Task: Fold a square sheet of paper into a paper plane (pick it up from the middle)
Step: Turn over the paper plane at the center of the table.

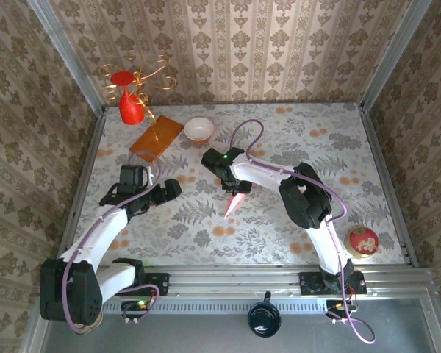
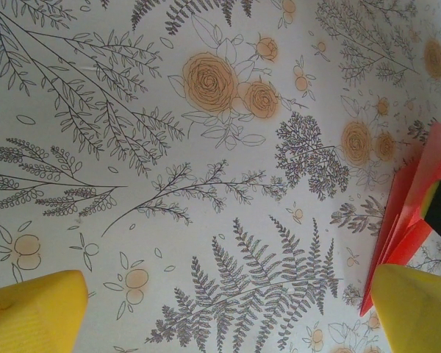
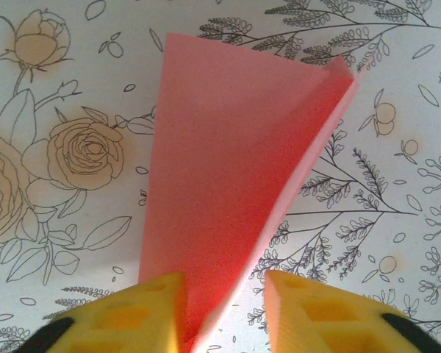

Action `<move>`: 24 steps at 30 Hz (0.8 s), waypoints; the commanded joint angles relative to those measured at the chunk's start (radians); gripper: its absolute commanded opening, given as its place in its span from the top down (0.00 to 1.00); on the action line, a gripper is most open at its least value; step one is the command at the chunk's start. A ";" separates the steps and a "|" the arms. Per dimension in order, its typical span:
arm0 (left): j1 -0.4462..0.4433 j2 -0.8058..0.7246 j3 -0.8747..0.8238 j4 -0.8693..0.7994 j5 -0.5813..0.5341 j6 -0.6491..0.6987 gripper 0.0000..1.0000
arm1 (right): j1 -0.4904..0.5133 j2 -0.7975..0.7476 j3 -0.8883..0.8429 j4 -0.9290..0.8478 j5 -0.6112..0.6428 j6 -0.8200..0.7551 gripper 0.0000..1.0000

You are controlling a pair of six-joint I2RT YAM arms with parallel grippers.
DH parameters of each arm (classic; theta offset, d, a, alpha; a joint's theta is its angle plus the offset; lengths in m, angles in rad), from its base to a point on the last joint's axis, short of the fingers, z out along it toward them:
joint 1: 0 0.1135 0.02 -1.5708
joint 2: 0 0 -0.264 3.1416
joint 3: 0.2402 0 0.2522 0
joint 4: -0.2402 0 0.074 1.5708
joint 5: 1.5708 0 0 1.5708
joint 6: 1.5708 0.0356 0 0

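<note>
The paper plane [image 1: 234, 204] is a slim pink-red folded dart lying on the floral tablecloth near the table's middle, its tip toward the near edge. The flat square sheet is out of view. My right gripper [image 1: 239, 188] is over the plane's far end. In the right wrist view the plane [image 3: 228, 169] fans away from the yellow fingers; my right gripper [image 3: 224, 283] is open, the fold ridge lies between its fingers, and the left one touches the paper. My left gripper [image 1: 172, 190] hovers open to the plane's left, over bare cloth [image 2: 228, 283], with the plane [image 2: 411, 213] at the frame's right edge.
A red vase [image 1: 130, 107] with gold wire curls, an orange-brown wooden board [image 1: 156, 137] and a white bowl [image 1: 199, 129] stand at the back left. A round red tin [image 1: 363, 240] sits at the near right. Patterned walls enclose the table on three sides.
</note>
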 commanded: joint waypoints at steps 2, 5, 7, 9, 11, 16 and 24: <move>0.005 0.009 -0.007 -0.002 0.006 0.019 0.00 | 0.005 -0.055 -0.035 -0.020 0.056 0.043 0.75; 0.006 0.008 -0.007 -0.006 0.002 0.019 0.00 | 0.004 -0.067 -0.041 -0.015 0.066 0.047 0.84; 0.006 0.008 -0.007 -0.006 0.002 0.019 0.00 | 0.004 -0.075 -0.045 -0.015 0.078 0.047 0.90; 0.005 0.009 -0.006 -0.007 0.001 0.019 0.00 | 0.004 -0.088 -0.047 -0.016 0.088 0.042 0.95; 0.005 0.008 -0.004 -0.011 0.000 0.019 0.00 | 0.005 -0.103 -0.047 -0.014 0.097 0.030 0.98; 0.006 0.013 -0.002 -0.010 0.001 0.015 0.00 | 0.004 -0.182 -0.073 0.063 0.091 -0.074 1.00; 0.008 -0.004 0.008 0.017 0.049 0.005 0.00 | 0.001 -0.318 -0.189 0.417 -0.217 -0.332 1.00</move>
